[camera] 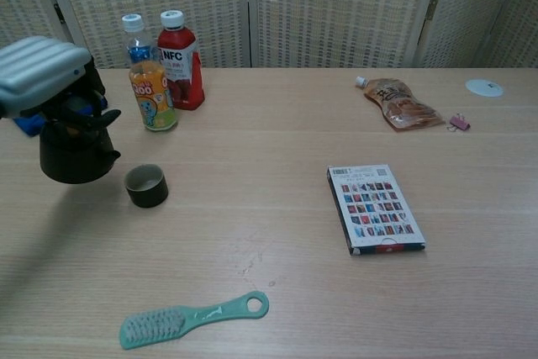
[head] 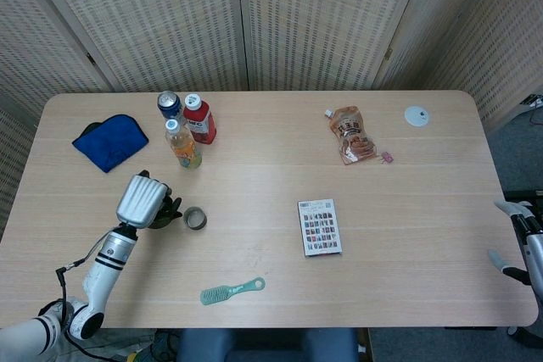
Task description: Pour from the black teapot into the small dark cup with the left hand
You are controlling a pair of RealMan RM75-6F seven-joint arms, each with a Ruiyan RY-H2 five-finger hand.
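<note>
Comb: a teal comb [camera: 192, 319] lay nearest me at the front of the tabletop [camera: 277, 275].
Card box: a flat box [camera: 375, 208] printed with small pictures lay to the right of centre.
My right robot hand: my right robot hand [head: 519, 239] hung off the right edge of the tabletop, touching nothing; I could not tell how far its fingers were spread.
My left robot hand: my left robot hand [camera: 42, 73] was wrapped over the top of the black teapot [camera: 74, 149], fingers closed around its handle, gripping it.
Black teapot: it was round and dark, sat upright in my grip, spout pointing toward the cup; I could not tell whether its base touched the tabletop.
Small dark cup: the small dark cup [camera: 146, 185] stood upright just right of the teapot, apart from it, its inside looking pale.
Bottles: an orange drink bottle [camera: 148, 78] and a red NFC bottle [camera: 180, 60] stood behind, with a can [head: 168, 103] beside them.
Cloth: a blue cloth [head: 109, 141] lay far left.
Far right: a snack pouch [camera: 400, 104], a pink clip [camera: 459, 122] and a white disc [camera: 484, 87].
</note>
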